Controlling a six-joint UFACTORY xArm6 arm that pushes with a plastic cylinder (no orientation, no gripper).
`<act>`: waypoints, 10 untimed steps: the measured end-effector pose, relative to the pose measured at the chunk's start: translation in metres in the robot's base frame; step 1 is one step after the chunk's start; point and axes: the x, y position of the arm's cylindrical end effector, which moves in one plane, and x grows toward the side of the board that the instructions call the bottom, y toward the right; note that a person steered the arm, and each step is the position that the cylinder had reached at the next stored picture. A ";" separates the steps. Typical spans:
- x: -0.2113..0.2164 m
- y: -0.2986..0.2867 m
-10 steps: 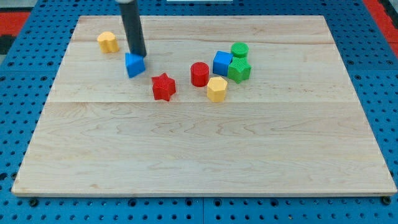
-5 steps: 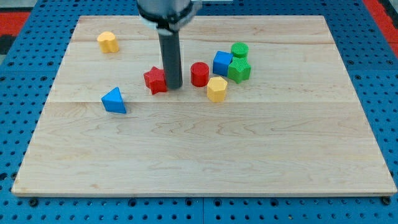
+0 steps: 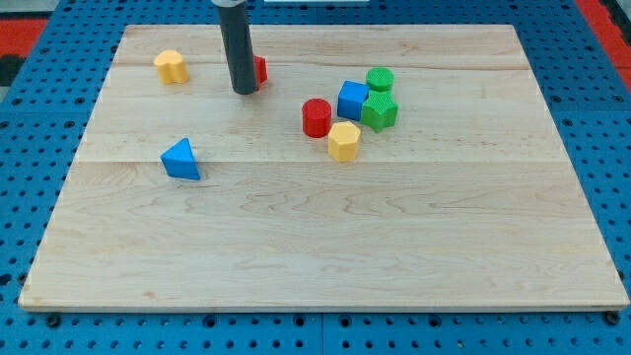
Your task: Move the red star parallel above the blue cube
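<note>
The wooden board (image 3: pixel 325 227) is filling most of the view, sitting on a blue pegboard base (image 3: pixel 39 325). The dark rod (image 3: pixel 236 44) is coming down from the view's top, and my tip (image 3: pixel 245 91) is resting on the board in its upper left part; there is no pincer here, so nothing is opening or closing. The red star (image 3: pixel 259 69) is mostly hiding behind the rod, only its right edge showing, apparently touching it. The blue cube (image 3: pixel 352 100) is sitting well to the view's right in a cluster of 5, with a green star (image 3: pixel 380 111) and green cylinder (image 3: pixel 380 79) beside it, a red cylinder (image 3: pixel 316 117) and a yellow hexagon (image 3: pixel 343 141) on its lower left. A blue triangle (image 3: pixel 180 159) and a yellow block (image 3: pixel 171 66) are lying apart on the left. The pushing step seems underway: the star is sitting near the right height, but next needs pushing rightward until it is directly above the cube.
</note>
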 end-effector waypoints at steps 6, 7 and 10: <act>-0.045 -0.010; -0.020 0.038; 0.003 0.119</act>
